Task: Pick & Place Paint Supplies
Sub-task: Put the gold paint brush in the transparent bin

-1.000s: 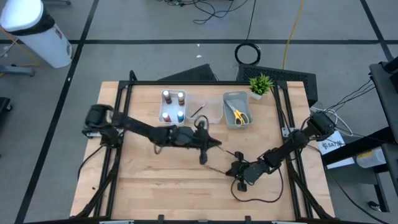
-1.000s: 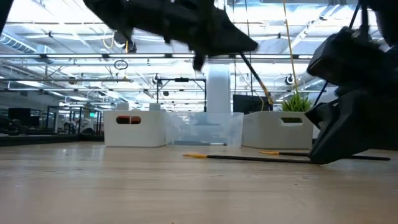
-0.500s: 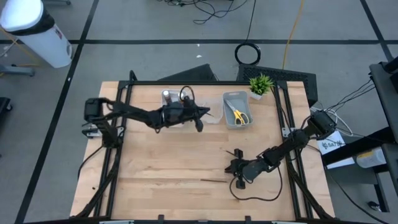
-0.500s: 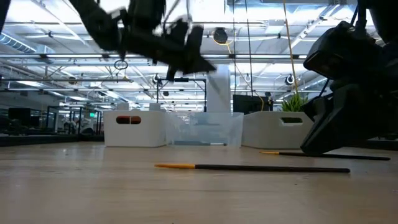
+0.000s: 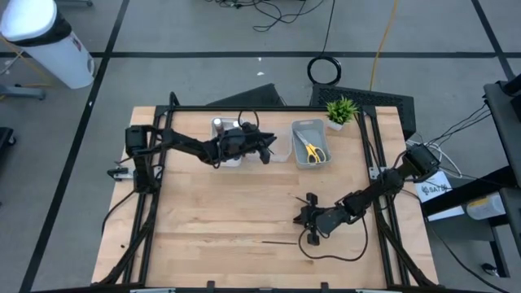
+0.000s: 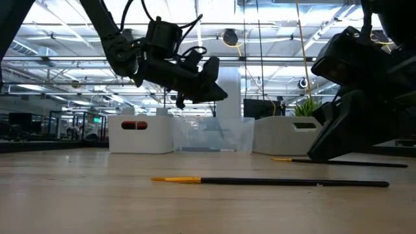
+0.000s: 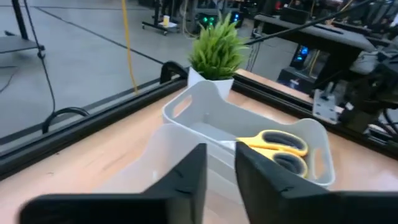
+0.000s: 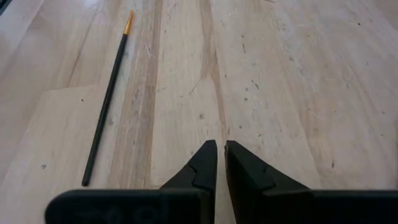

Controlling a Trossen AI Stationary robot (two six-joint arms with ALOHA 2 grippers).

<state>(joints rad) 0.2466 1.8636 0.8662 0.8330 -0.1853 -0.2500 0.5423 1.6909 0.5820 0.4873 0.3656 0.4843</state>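
Dark, thin, yellow-tipped brush (image 6: pixel 273 182) lies flat on wood near the pinched-shut, empty right hand (image 8: pixel 220 163).

Pale wood, matt plastics and dark arm casings

The light, matt wooden tabletop (image 8: pixel 292 93) shows long grain streaks and small dark specks; on it lies a thin black matt brush with an orange tip (image 8: pixel 107 99). The grey rectangular tray (image 7: pixel 205 102) looks like smooth, softly sheened plastic, the clear rectangular tray (image 6: pixel 214 135) like glossy see-through plastic, and the white tray (image 6: pixel 140 135) opaque and matt. The yellow scissor handles (image 7: pixel 283 142) look smooth plastic. The dark gripper fingers (image 8: pixel 202 163) are matt.
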